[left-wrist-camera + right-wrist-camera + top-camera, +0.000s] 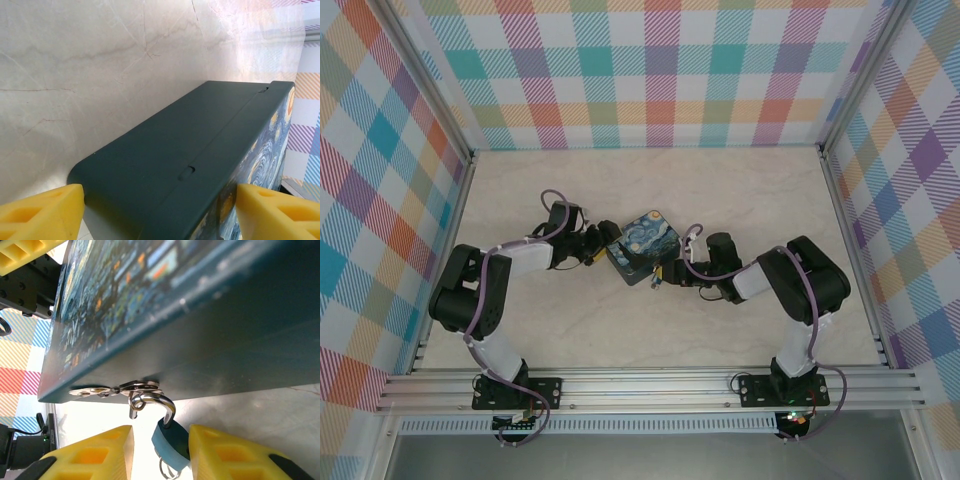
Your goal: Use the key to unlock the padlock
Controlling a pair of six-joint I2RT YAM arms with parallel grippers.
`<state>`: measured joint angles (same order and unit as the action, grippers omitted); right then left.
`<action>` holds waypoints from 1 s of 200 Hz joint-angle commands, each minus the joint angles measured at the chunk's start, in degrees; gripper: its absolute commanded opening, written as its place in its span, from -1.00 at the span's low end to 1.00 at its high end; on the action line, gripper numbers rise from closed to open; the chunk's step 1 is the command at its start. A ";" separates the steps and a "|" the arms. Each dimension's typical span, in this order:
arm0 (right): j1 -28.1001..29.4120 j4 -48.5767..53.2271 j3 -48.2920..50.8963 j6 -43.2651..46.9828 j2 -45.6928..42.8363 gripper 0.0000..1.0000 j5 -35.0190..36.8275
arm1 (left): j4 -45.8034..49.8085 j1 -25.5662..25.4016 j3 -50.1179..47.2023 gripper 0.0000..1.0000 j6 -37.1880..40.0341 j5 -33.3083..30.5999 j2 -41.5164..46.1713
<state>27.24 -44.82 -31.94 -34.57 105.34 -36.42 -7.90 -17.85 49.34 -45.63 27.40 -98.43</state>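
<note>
The teal-blue padlock (173, 446) hangs by its silver shackle (165, 404) from the metal hasp (131, 388) on the starry-night tin (150, 315). My right gripper (160, 442) is open around the padlock. The padlock body rests against one yellow finger (225, 455), and a gap separates it from the other. A thin wire ring (169, 472) pokes out under the padlock; the key itself is hidden. My left gripper (160, 212) is open across the tin's dark side (190, 150), one yellow finger (42, 212) at each edge. From above, both grippers meet at the tin (642, 245).
The tin sits mid-table on the pale marbled surface (740, 190). Plaid walls and metal frame posts (840, 220) close in the sides and back. Both arms (500, 270) reach inward from the near rail, with purple cables looping over them.
</note>
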 commanded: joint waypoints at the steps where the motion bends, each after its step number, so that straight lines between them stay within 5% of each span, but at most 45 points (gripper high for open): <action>1: 0.42 -1.10 0.47 -0.38 1.34 -0.33 1.90 | 2.83 -0.76 -2.73 0.50 -0.95 -2.22 0.44; 50: 0.41 -3.66 -1.08 -1.34 2.61 -0.35 1.91 | 2.54 -1.27 -3.52 0.46 -1.38 -2.68 0.70; 200: -0.27 -12.48 1.09 -6.76 1.80 -1.00 6.64 | 2.97 -1.65 -4.39 0.39 -1.54 -5.12 0.87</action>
<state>27.35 -52.53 -31.88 -40.03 107.96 -32.16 -10.72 -18.61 47.37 -47.59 25.08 -97.30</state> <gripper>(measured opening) 0.059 0.697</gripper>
